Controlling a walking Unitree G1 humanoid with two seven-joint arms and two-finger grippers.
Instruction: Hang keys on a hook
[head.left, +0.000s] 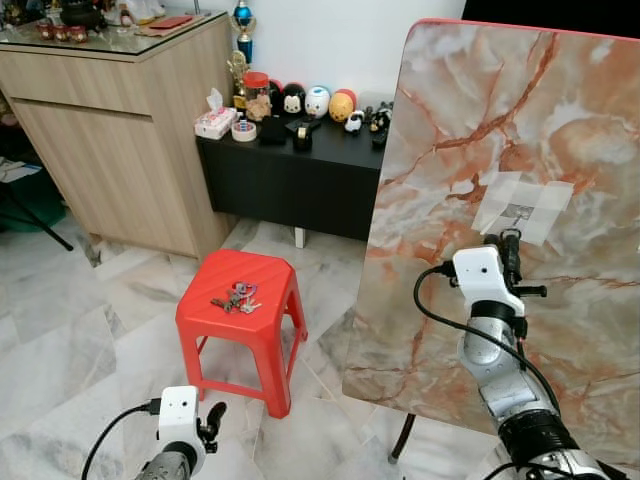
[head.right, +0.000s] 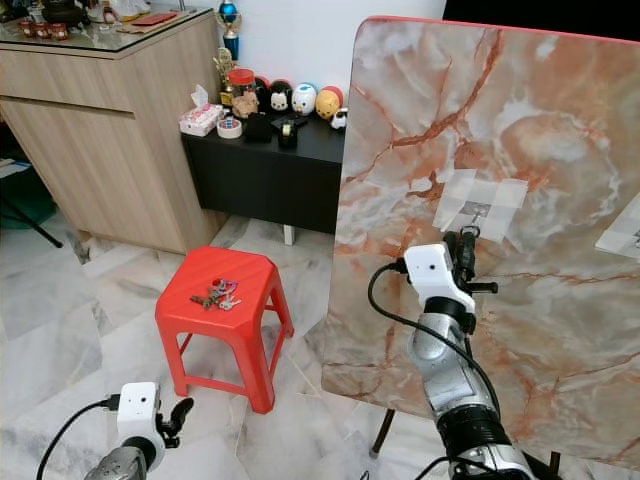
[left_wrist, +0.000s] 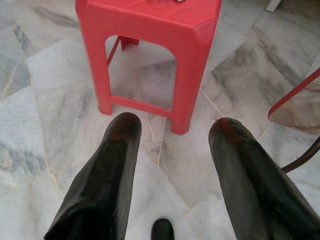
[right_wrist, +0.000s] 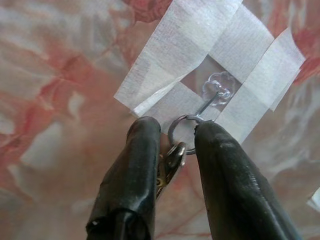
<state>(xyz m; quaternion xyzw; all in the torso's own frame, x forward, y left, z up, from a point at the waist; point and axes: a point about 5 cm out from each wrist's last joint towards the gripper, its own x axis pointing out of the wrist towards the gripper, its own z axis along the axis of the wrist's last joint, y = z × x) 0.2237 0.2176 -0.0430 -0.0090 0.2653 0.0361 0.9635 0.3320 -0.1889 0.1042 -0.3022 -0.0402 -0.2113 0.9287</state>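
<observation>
A marbled board (head.left: 520, 190) is propped upright, and a clear hook (right_wrist: 219, 91) is fixed to its face by strips of white tape (right_wrist: 175, 40) laid around it, presumably so that the hook is held against the smooth surface. The right gripper (right_wrist: 177, 132) is raised to the board just below the hook. A key ring (right_wrist: 183, 132) is seen between its fingers (right_wrist: 135, 165), with a key (right_wrist: 172, 162) hanging from the ring between them. The top of the ring is seen at the hook's wire tip; whether it is threaded over the tip cannot be told. By judgement, the hanging step is in hand, and care would be called for in drawing back the gripper.

Well away from the board, on the floor side, a red stool (head.left: 240, 300) is stood, and a second bunch of keys (head.left: 236, 298) is laid on its seat. The left gripper (left_wrist: 172, 135) is held low near the stool's legs, its fingers spread with nothing between them, and seems to be idle.
</observation>
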